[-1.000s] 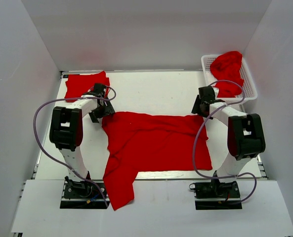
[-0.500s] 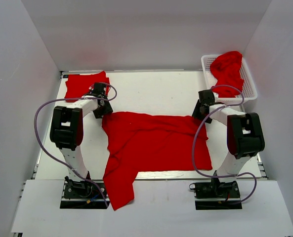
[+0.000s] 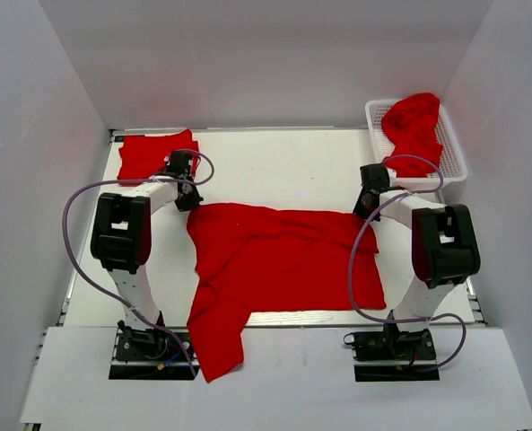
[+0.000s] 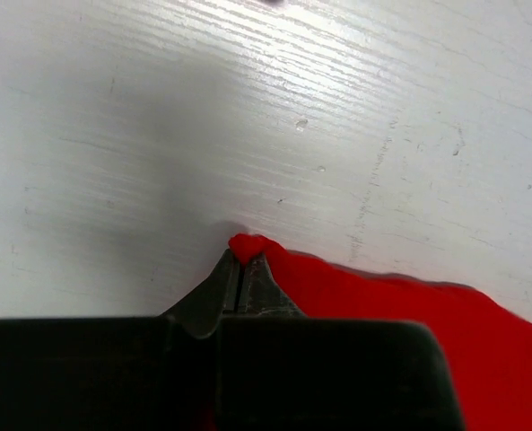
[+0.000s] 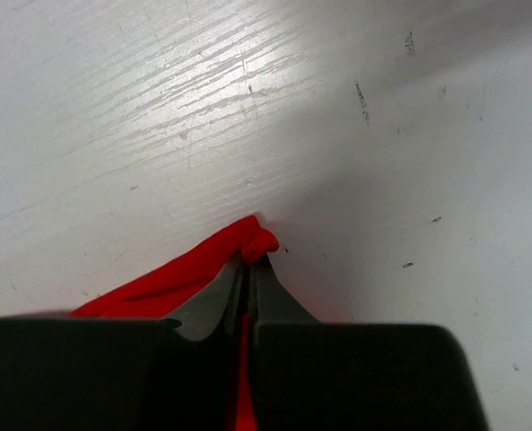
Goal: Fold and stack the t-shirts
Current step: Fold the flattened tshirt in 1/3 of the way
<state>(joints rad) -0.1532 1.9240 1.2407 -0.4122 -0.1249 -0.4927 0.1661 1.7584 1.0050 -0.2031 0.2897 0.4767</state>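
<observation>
A bright red t-shirt (image 3: 279, 260) lies spread on the white table, one part hanging over the near edge. My left gripper (image 3: 188, 203) is shut on its far left corner (image 4: 246, 246), pinched between the fingertips. At the far right corner (image 5: 258, 239), my right gripper (image 3: 364, 207) is shut on the cloth too. A folded red t-shirt (image 3: 153, 153) lies at the far left. Another crumpled red t-shirt (image 3: 413, 126) sits in the basket.
The white lattice basket (image 3: 452, 153) stands at the far right corner. Grey walls close in the table on three sides. Purple cables loop beside both arms. Bare white tabletop (image 3: 279, 166) lies beyond the spread shirt.
Both grippers have moved down onto the far corners of the spread t-shirt and closed on the cloth. They were open a second ago.
</observation>
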